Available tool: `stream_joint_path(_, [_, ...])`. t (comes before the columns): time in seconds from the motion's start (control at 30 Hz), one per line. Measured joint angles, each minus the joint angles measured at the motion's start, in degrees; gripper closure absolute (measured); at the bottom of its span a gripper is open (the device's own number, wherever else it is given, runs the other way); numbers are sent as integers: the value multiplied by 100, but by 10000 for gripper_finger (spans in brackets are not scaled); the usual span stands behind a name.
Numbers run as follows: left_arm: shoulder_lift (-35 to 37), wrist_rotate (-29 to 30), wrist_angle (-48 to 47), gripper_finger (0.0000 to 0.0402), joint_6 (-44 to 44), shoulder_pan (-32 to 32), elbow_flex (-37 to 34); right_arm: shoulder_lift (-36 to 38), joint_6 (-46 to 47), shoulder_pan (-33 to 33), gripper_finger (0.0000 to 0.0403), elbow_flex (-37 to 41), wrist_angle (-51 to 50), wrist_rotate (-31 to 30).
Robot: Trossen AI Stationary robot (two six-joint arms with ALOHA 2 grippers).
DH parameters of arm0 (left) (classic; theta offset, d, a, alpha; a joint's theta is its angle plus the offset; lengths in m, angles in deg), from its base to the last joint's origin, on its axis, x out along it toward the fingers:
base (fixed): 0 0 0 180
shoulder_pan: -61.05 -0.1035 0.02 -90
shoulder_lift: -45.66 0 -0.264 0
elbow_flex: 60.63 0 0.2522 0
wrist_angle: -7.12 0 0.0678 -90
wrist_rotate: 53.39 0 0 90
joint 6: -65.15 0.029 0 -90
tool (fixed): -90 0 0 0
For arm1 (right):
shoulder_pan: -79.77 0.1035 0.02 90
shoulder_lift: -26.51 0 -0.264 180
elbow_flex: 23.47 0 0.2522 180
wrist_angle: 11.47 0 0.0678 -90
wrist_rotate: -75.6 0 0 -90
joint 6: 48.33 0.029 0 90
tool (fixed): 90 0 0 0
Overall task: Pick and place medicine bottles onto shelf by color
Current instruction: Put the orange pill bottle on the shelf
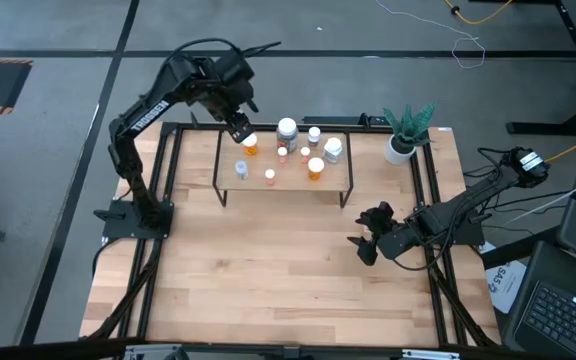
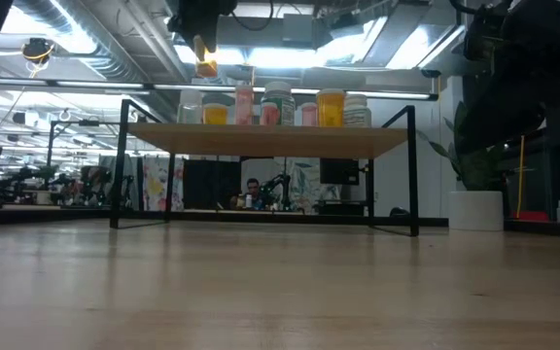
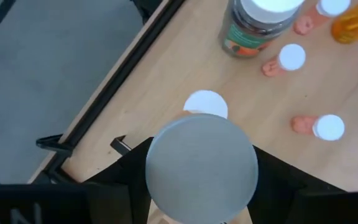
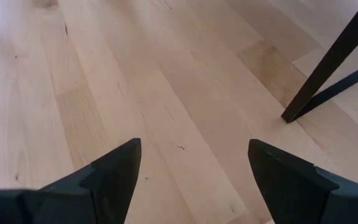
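The shelf [image 1: 293,186] stands at the table's far middle, and several white-capped bottles stand on it: orange ones [image 1: 315,168], pink ones [image 3: 283,60] and a big green-labelled one [image 3: 252,25]. My left gripper [image 1: 239,129] hangs over the shelf's far left corner, shut on an orange bottle [image 2: 204,56] that is lifted above the board [image 2: 270,141]. Another small white-capped bottle [image 3: 205,103] stands on the shelf just beyond it. My right gripper [image 1: 367,238] is open and empty, low over the bare table to the right of the shelf. My left gripper pinches the orange bottle between its two fingers [image 3: 126,180], at the sides just under its wide white cap [image 3: 201,163]. The fingers come from above, pointing down. The bottle hangs upright below them, clear of the shelf board.
A white pot with a green plant [image 1: 402,140] stands at the table's far right corner. The shelf's black legs [image 4: 328,65] stand close to my right gripper. Bare wooden tabletop [image 1: 268,270] lies on the near side of the shelf.
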Motion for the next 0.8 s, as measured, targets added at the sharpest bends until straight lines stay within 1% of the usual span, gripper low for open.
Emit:
stream_joint_path(0.2, [6, -364, 11, 216, 244, -7, -47, 0, 123, -1, 105, 0, 0, -2])
stream_joint_path(0.33, [90, -440, 21, 216, 281, 211, -422, 0, 152, 0, 105, 0, -2, -1])
stream_joint_path(0.43, [490, -400, 11, 216, 208, 327, -980, 0, 256, 2, 105, 0, -2, 0])
stream_joint_path(0.57, [1207, -178, 69, 216, -6, 331, -1946, 0, 281, 1, 105, 2, -3, -2])
stream_joint_path(0.7, [1762, -138, 765, 216, -269, 328, -2762, 0, 279, 1, 105, 2, -2, -3])
stream_joint_path(0.8, [1906, -77, 1107, 216, -275, 324, -3270, 0, 277, 2, 105, 2, -2, -2])
